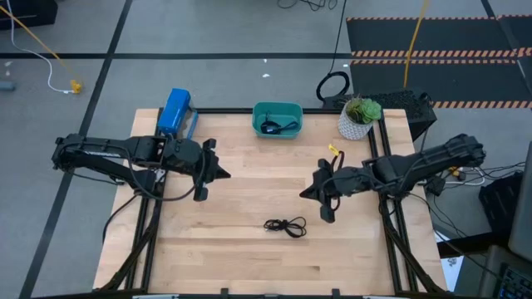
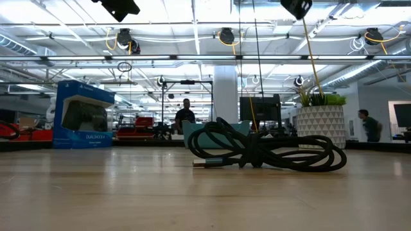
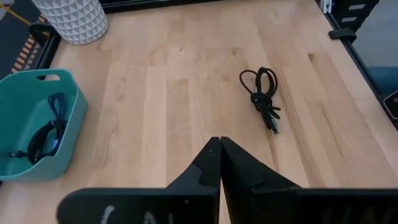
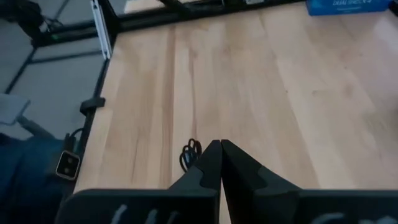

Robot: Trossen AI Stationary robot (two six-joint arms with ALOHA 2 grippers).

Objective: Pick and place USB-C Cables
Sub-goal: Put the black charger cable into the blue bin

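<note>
A black USB-C cable bundle [image 1: 285, 225] lies loose on the wooden table near its near edge; it fills the low view [image 2: 266, 149] and shows in the left wrist view [image 3: 264, 97] and partly behind the fingers in the right wrist view [image 4: 188, 153]. Two more cables, one black and one bluish-grey [image 1: 277, 125], lie inside the teal bin [image 1: 258, 111] at the far edge, also seen from the left wrist [image 3: 43, 134]. My left gripper [image 1: 223, 174] hovers shut over the table's left part. My right gripper [image 1: 305, 193] hovers shut, right of and beyond the bundle. Neither touches anything.
A white potted plant [image 1: 358, 120] stands at the far right corner beside the bin. A blue box [image 1: 174, 111] sits at the far left corner. A large black cable loop [image 1: 333, 86] and a yellow cord [image 1: 414, 41] lie on the floor beyond. People stand in the room behind.
</note>
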